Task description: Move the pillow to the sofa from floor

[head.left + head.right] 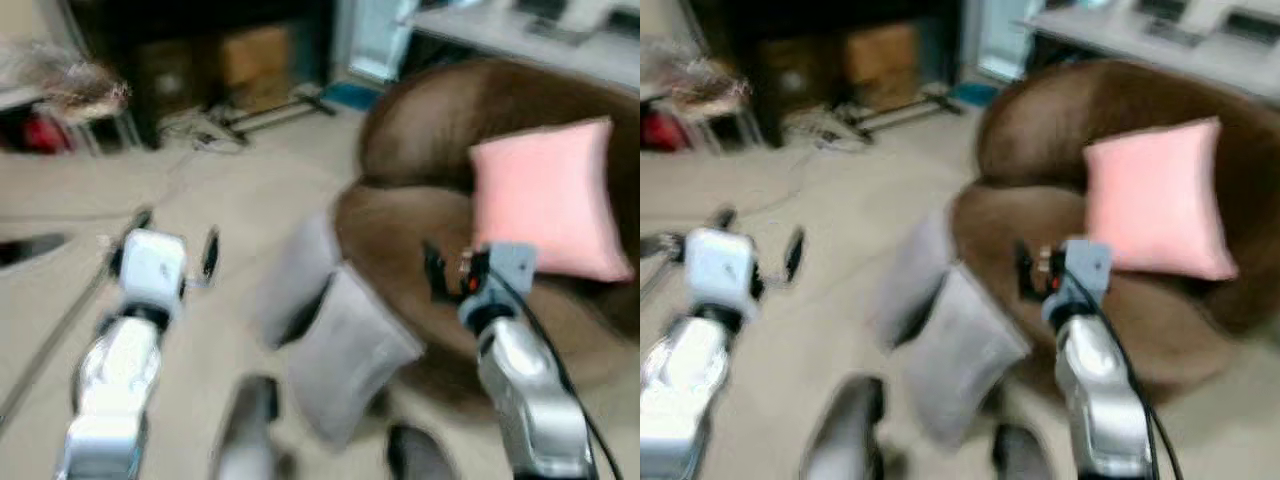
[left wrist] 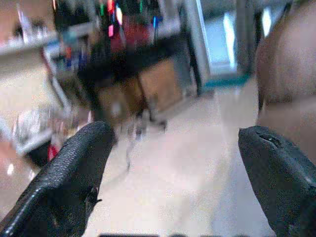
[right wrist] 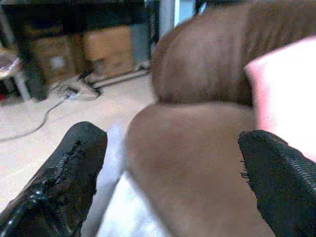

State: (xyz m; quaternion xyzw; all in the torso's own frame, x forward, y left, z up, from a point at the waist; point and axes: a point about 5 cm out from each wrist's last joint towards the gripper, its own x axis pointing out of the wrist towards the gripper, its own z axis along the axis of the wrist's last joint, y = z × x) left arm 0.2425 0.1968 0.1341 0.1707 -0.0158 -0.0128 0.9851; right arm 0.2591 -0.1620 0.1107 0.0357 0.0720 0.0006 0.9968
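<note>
A grey pillow [image 1: 345, 350] leans on the floor [image 1: 230, 200] against the front of the sofa [image 1: 420, 130], square and soft, its cloth smooth and pale; a second grey cushion [image 1: 295, 275] stands just behind it, also against the sofa's front edge; both are blurred. On the sofa's seat, propped against the backrest, sits a pink pillow [image 1: 548, 195], plump and square with pointed corners; the sofa itself is rounded and brown, with a short velvety nap and a deep curved back.

The right gripper [image 1: 448, 270] is raised over the front of the sofa seat, near the pink pillow's lower corner; in its wrist view its two black, grainy fingers [image 3: 74, 173] stand wide apart with nothing between them, the brown seat ahead. The left gripper [image 1: 175, 240] hangs over bare floor, well apart from the pillows; its ribbed black fingers [image 2: 74, 173] are likewise spread and empty.

The floor is pale beige and smooth; cables [image 1: 215, 135] and a metal stand lie on it near a dark shelf unit [image 1: 200, 40] with cardboard boxes [image 1: 255, 60] underneath; a white table [image 1: 530, 35] stands behind the sofa.
</note>
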